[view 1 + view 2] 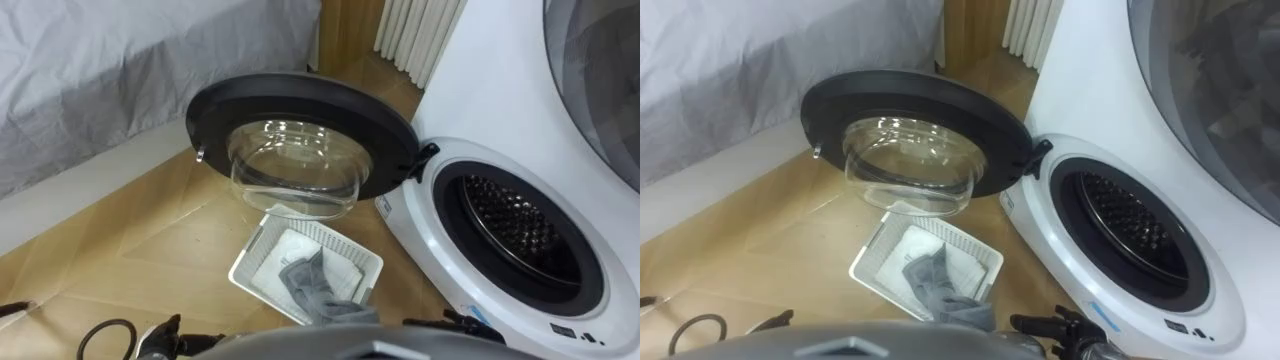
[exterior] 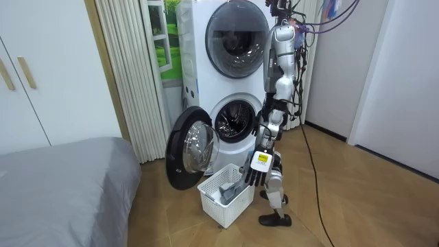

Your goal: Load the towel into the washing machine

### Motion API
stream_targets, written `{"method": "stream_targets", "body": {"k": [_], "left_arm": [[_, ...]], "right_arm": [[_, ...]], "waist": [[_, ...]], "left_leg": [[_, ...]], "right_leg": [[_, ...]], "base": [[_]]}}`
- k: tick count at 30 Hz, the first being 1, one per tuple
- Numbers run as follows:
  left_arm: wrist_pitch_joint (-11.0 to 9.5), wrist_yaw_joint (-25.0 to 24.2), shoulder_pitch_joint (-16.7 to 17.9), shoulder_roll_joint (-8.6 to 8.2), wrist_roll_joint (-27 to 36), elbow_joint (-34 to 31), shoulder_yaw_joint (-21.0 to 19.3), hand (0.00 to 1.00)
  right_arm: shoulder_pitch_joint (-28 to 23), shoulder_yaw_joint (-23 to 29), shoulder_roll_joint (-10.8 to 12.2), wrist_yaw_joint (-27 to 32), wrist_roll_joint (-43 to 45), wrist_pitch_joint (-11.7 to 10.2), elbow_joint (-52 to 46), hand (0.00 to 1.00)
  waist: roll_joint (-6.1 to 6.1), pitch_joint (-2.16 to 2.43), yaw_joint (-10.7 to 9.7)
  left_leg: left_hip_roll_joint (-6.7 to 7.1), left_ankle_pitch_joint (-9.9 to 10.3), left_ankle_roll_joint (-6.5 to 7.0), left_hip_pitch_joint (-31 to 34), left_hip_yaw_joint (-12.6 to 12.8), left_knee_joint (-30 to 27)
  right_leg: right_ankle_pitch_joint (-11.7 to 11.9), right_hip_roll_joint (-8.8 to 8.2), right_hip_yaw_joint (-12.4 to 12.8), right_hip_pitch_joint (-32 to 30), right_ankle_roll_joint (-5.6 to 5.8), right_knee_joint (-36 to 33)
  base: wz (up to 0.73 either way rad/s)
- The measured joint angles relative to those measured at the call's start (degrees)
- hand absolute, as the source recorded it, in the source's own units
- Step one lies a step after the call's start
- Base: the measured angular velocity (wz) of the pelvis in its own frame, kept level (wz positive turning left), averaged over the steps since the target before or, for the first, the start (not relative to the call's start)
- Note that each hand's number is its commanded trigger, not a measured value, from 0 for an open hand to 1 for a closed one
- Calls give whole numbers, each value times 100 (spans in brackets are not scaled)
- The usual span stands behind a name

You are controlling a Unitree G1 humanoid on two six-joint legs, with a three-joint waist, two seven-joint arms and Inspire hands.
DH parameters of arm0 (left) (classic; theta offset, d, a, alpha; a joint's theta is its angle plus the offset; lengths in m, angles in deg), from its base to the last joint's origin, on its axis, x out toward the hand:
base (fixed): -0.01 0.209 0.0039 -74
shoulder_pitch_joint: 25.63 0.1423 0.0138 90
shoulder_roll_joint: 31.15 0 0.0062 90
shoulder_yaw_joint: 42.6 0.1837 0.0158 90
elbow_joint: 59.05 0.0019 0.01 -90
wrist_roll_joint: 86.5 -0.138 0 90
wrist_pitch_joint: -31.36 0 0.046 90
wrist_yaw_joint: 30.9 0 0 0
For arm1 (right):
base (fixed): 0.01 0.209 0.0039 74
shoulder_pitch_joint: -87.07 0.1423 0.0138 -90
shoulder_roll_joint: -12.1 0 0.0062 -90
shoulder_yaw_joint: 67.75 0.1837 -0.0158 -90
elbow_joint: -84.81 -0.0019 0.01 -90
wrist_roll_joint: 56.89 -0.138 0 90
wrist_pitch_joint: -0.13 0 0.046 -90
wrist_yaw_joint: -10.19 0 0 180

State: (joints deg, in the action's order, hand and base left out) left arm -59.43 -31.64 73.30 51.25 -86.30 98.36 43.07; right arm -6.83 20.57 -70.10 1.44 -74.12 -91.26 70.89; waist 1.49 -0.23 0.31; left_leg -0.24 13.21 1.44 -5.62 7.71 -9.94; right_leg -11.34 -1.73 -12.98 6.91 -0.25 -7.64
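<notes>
Bright, even room light around me. Soft glints on the door glass (image 1: pixel 295 170); drum (image 1: pixel 520 235) dark inside. Faint door shadow on the floor (image 1: pixel 150 230).

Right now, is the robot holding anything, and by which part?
Nothing that shows. The grey towel lies loose in the white laundry basket, and the robot hand hanging by that basket is open and empty.

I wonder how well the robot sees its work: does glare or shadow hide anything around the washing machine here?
Left eye view: bright glints ride the door's glass bowl, yet the floor shows through it; the drum darkens toward its back. Room view: the upper machine's window carries pale reflections; the grey towel in the white basket is plainly visible.
</notes>
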Motion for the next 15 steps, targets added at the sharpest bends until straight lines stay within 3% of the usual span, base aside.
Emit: {"method": "stream_targets", "body": {"k": [4,8,15], "left_arm": [[0,1,-5,1,-125,-9,5,0],[-6,26,-72,-1,-233,-10,5,0],[-13,284,-242,-16,-671,-18,41,0]], "right_arm": [[-2,-55,-5,0,0,-5,-15,0],[53,-111,-35,-17,-2,-48,-40,0],[151,-222,-48,-17,3,-57,-42,0]], "waist": [[8,-19,1],[-30,12,0],[-48,13,1]], "left_leg": [[0,0,0,15,0,2],[-1,0,0,109,-2,8],[-15,-2,2,352,5,-25]], "right_leg": [[0,0,2,-19,0,-2],[1,-4,1,-109,-2,-5],[7,-5,8,-401,1,-96]], "base": [[0],[0],[0]]}}
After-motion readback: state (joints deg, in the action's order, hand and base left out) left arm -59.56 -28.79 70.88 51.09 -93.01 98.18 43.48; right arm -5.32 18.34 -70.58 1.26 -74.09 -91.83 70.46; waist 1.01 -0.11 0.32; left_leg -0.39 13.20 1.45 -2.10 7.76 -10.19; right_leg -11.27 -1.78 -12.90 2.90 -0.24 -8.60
